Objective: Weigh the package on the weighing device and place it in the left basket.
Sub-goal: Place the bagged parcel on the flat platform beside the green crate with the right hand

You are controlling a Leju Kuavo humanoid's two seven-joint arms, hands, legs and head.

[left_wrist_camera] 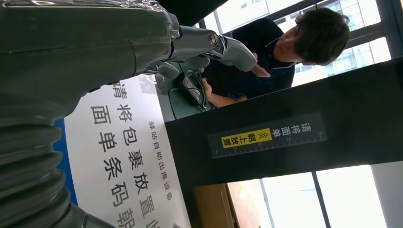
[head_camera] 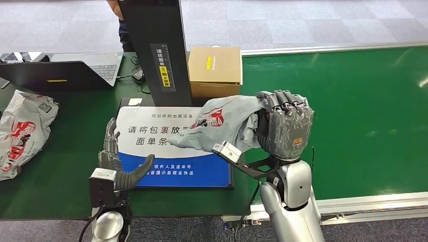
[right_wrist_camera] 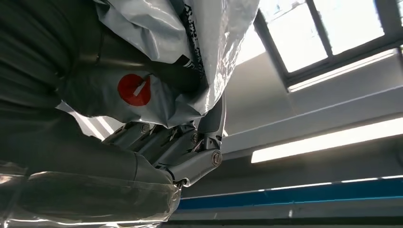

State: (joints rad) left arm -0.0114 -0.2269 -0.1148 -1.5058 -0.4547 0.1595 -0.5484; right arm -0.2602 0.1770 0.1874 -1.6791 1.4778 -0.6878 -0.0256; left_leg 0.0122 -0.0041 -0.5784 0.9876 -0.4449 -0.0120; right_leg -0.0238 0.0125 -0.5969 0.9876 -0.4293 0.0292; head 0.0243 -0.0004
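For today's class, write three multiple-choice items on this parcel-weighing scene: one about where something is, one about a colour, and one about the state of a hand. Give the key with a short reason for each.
1. Where is the cardboard box?
A. Beside the black scanner post, behind the weighing plate
B. On the laptop
C. In the robot's left hand

2. What colour is the table surface?
A. Red
B. Green
C. White

3. What is the right hand doing?
A. Lying flat on the table
B. Hanging open and holding nothing
C. Gripping the grey plastic package over the weighing plate

Key: 1 A, the box stands against the post's right side; 2 B, the mat is green all round the plate; 3 C, the fingers wrap the package's bunched end, while the left hand rests empty at the plate's edge.
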